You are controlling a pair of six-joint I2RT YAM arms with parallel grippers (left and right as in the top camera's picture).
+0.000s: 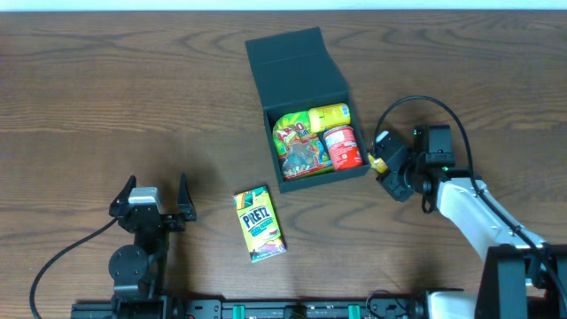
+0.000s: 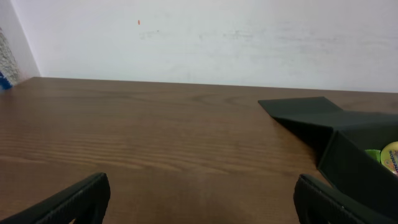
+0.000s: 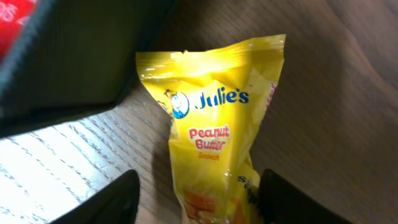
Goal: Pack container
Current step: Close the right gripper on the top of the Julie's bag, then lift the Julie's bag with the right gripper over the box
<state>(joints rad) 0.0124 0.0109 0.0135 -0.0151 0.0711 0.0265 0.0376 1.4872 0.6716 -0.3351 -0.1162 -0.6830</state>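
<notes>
Straddling the yellow Julie's packet (image 3: pixel 211 124), the right hand (image 3: pixel 196 199) is standing spread with its fingers (image 3: pixel 118 199) on either side and a gap showing on one side, so it is not pinching yet. The packet is lying on the worktop (image 3: pixel 348 93) just beside the right wall of the container (image 1: pixel 295 69). I am seeing that dark box sitting mid-worktop with its lid lying open behind it and a red can (image 1: pixel 344 146) and a green packet (image 1: pixel 297 142) inside, while the left hand (image 1: pixel 151 206) is resting spread wide, well off to the left, with a Pretz box (image 1: pixel 259 223) lying flat between it and the container.
</notes>
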